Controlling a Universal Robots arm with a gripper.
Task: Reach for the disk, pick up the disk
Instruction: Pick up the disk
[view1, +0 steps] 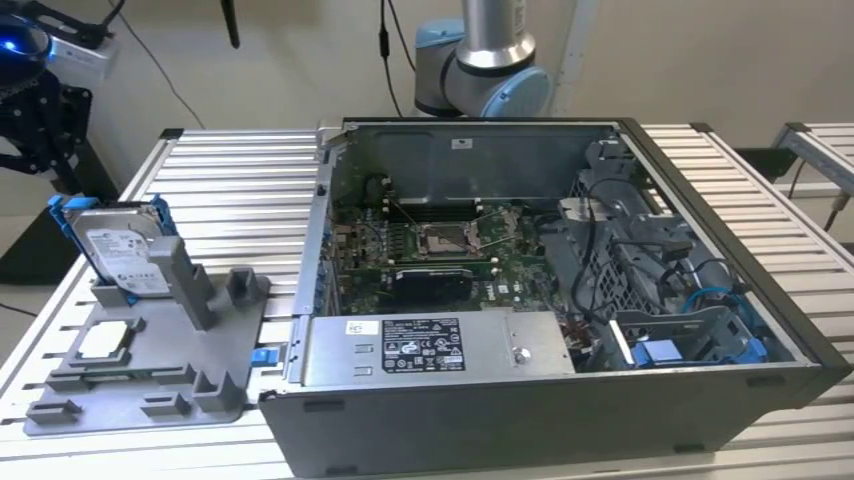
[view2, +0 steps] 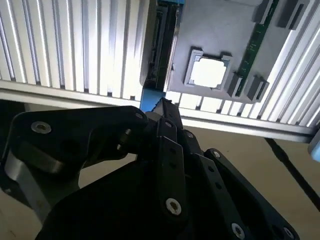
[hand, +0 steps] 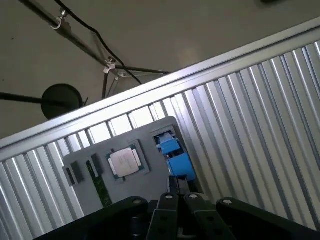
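The disk (view1: 118, 250) stands on edge in a slot of the grey fixture (view1: 147, 395) at the exterior view's left, its silver face and white label showing inside the blue frame. Both wrist views look at it edge-on: a dark slab (view2: 159, 45) in the second wrist view, mostly blue frame (hand: 175, 156) in the first. My black gripper (view1: 54, 165) hangs above the disk, out past the table's edge at the exterior view's left, clear of it. In the wrist views its fingertips (hand: 176, 186) sit together with nothing between them, pointing toward the disk's blue frame.
A small square chip (view1: 107, 342) (view2: 210, 72) (hand: 124, 162) lies flat on the fixture beside a green memory stick (hand: 100, 187). An open computer case (view1: 534, 300) takes up the middle and right of the slatted table (view1: 227, 190). A small blue bracket (view1: 263, 355) sits by its corner.
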